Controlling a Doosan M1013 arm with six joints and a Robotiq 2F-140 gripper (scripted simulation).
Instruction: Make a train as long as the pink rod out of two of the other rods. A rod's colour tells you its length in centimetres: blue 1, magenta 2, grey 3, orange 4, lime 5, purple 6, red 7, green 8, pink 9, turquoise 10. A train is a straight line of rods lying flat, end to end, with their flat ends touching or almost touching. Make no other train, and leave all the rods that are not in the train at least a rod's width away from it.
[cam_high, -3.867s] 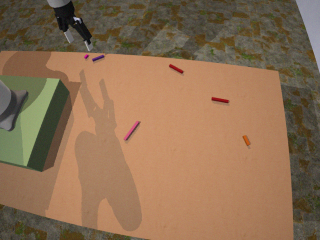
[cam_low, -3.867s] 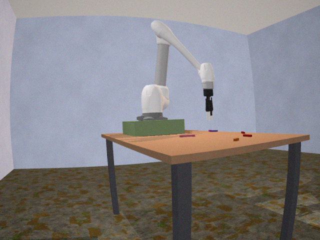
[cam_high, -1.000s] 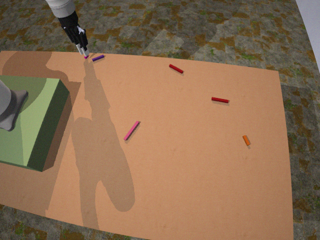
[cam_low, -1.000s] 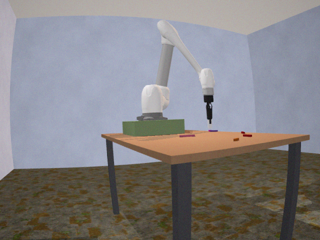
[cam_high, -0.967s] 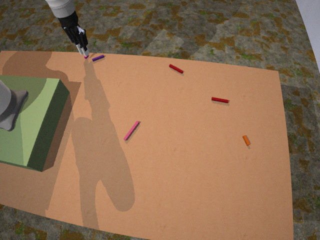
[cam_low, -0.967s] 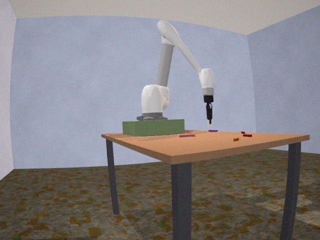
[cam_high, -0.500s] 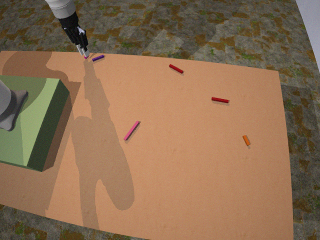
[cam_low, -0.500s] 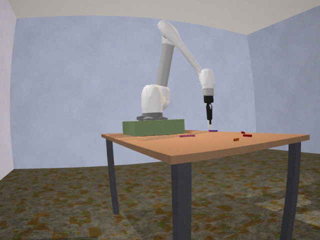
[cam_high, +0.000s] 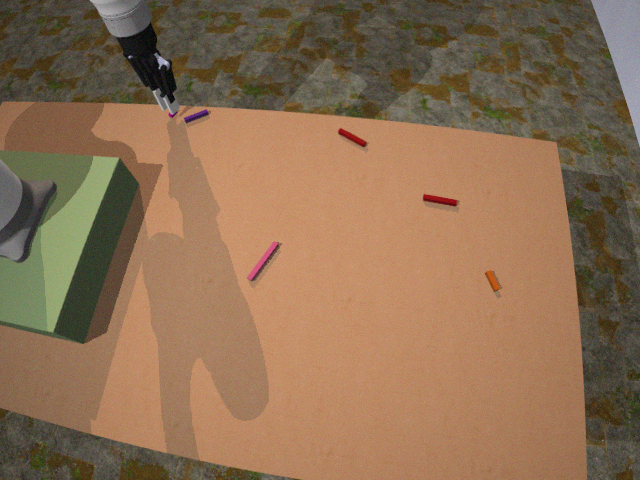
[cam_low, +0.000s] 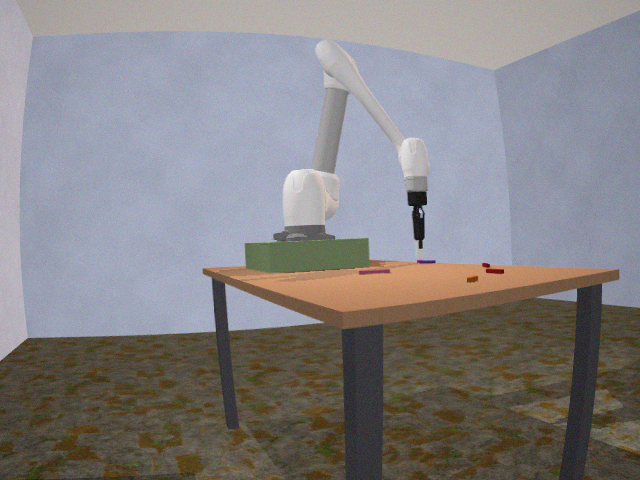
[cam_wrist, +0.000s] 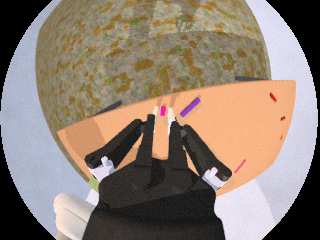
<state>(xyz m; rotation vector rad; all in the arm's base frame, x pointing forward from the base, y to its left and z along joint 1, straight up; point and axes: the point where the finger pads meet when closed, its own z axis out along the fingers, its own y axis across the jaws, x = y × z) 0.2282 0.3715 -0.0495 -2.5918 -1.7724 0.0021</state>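
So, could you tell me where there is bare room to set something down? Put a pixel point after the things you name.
There is a wide patch between the pink rod (cam_high: 263, 261) (cam_low: 374, 271) (cam_wrist: 240, 166) and the orange rod (cam_high: 492, 281) (cam_low: 472, 279) (cam_wrist: 281, 137), and a shaded one between the pink rod and green block (cam_high: 98, 258) (cam_low: 310, 255) (cam_wrist: 93, 184). It is crowded where the fingers (cam_high: 172, 107) (cam_low: 419, 253) straddle the magenta rod (cam_high: 172, 115) (cam_low: 418, 261) (cam_wrist: 163, 110) beside the purple rod (cam_high: 196, 116) (cam_low: 429, 261) (cam_wrist: 190, 107).
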